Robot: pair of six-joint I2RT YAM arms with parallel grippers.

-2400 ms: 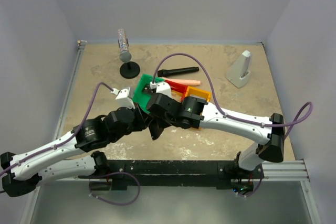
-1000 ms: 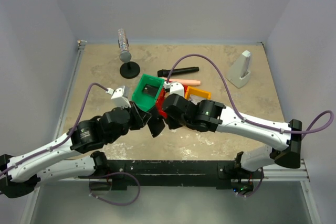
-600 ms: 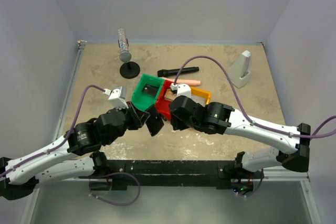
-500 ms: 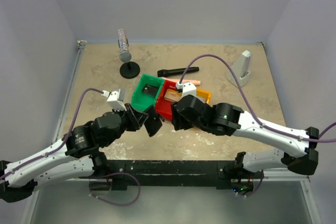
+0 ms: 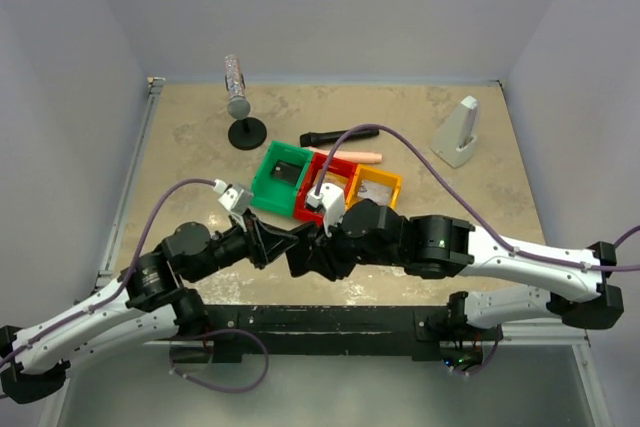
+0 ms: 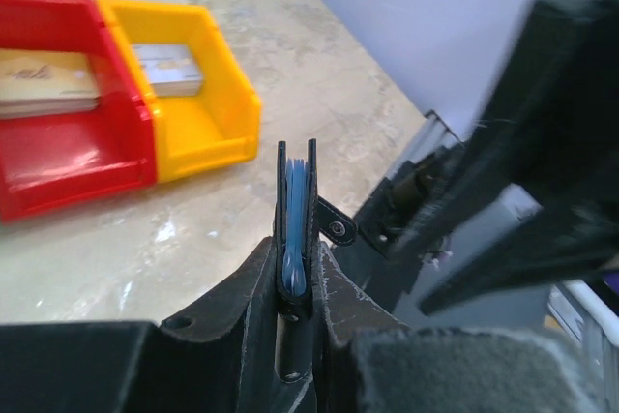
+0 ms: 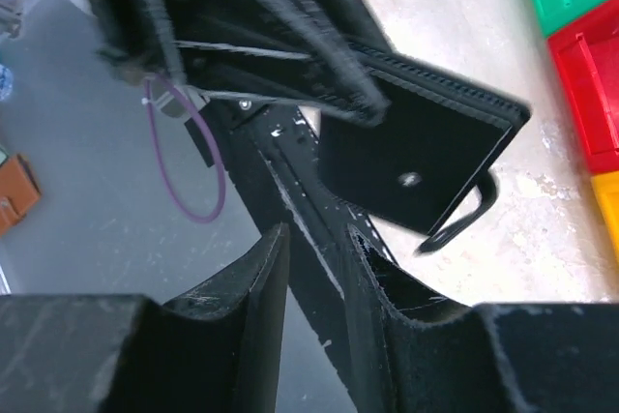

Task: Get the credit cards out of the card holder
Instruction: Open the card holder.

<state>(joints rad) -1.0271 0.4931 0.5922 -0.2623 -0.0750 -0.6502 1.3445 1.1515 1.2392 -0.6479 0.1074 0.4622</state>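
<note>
Cards (image 6: 44, 79) lie in red bin (image 6: 77, 169) and yellow bin (image 6: 211, 147); left gripper (image 6: 296, 263) clamps card holder (image 6: 295, 191); right gripper (image 7: 316, 239) slightly ajar, empty.

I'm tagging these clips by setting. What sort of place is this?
Probably a robotics lab test cell: left arm and right arm bolted at the near edge of a table, plain walls around, coloured bins as props.

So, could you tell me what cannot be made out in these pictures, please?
Cards left inside the card holder: left wrist view shows it edge-on in the jaws of the left gripper, right wrist view only its black outside.
Print on the tan card in the red bin and the grey card in the yellow bin: too small, blurred.
The right gripper in the top view: hard to tell apart from the left one.
</note>
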